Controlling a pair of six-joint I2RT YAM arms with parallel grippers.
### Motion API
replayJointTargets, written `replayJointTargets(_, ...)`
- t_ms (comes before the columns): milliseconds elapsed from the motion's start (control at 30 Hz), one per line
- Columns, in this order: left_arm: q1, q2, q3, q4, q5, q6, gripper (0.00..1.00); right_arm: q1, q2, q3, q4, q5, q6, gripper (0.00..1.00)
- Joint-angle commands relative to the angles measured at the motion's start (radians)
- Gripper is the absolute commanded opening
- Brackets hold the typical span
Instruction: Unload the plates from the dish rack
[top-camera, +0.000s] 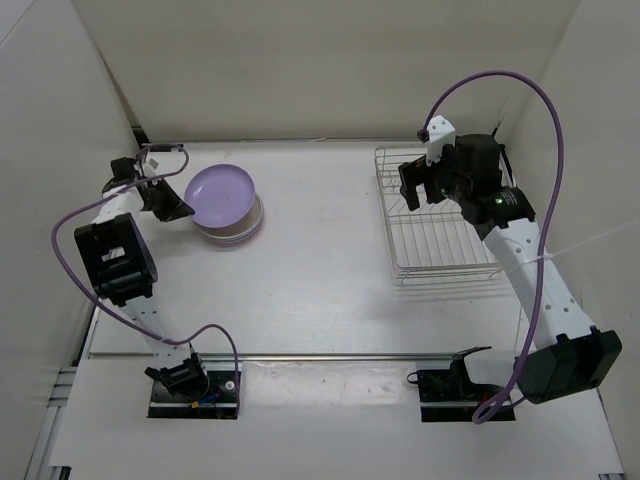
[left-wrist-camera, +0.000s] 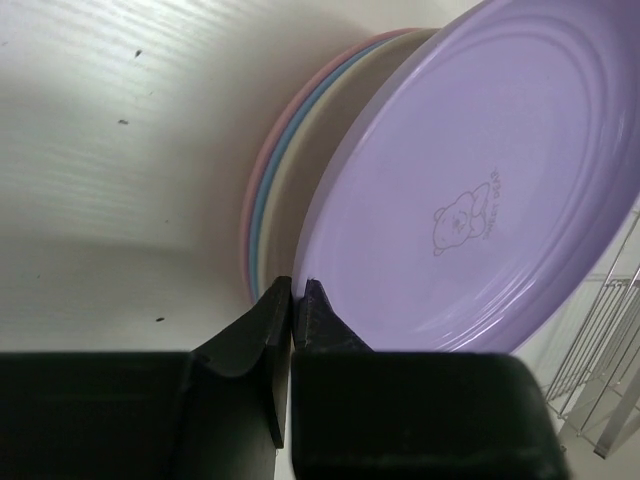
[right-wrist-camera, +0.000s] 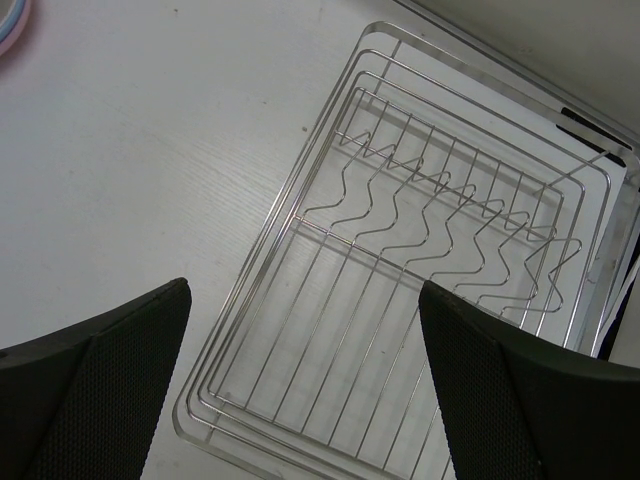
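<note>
White table (top-camera: 320, 260), stacked plates (top-camera: 244, 229) left, wire dish rack (top-camera: 440, 245) right

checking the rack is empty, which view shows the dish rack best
Right wrist: the dish rack fills the frame, prongs bare. Top external shows it small, partly behind the right arm. Left wrist catches only a corner.

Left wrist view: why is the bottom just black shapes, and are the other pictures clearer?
Left wrist view: the left gripper sits near the lens, dark and soft; the round lavender plastic plate is sharp. Right wrist view: the right gripper blurs at both corners, the silver wire dish rack crisp. Top external view: even light, faint shadows.
</note>
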Motion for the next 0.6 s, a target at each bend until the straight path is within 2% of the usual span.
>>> replayJointTargets(0, -0.036, -0.036, 0.050, -0.015, -0.003, -0.002, 0.11, -0.001, -0.033, -0.002, 0.030, -0.011, -0.010, 0.98)
replayJointTargets(167, -0.056, -0.027, 0.037, -0.026, -0.023, 0.007, 0.16, -0.001, -0.053, -0.011, 0.030, -0.011, -0.010, 0.98)
replayJointTargets(567, -0.038, -0.057, 0.037, -0.046, -0.045, 0.038, 0.16, -0.001, -0.072, -0.031, 0.039, -0.020, -0.010, 0.98)
